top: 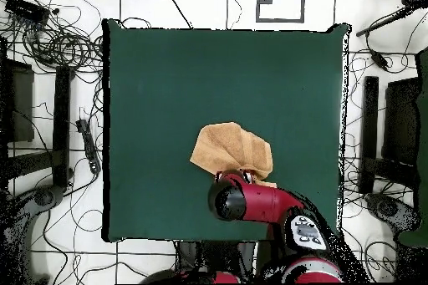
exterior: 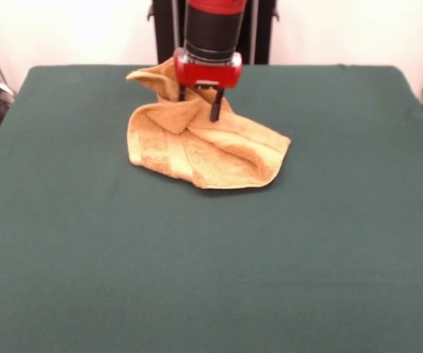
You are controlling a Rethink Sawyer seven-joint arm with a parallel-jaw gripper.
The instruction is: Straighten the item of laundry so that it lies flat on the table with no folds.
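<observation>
The gripper pinches the bunched towel in the frame's upper middle; if it slips, folds stay.

Towel: small, golden-orange terry cloth, hemmed edges, crumpled w/ several folds, not flat. One corner is raised in a peak toward the far edge of the table; the rest spreads in a bunched, roughly triangular heap on the dark green cloth. Lies in table's far half, approx. centred side to side.
</observation>
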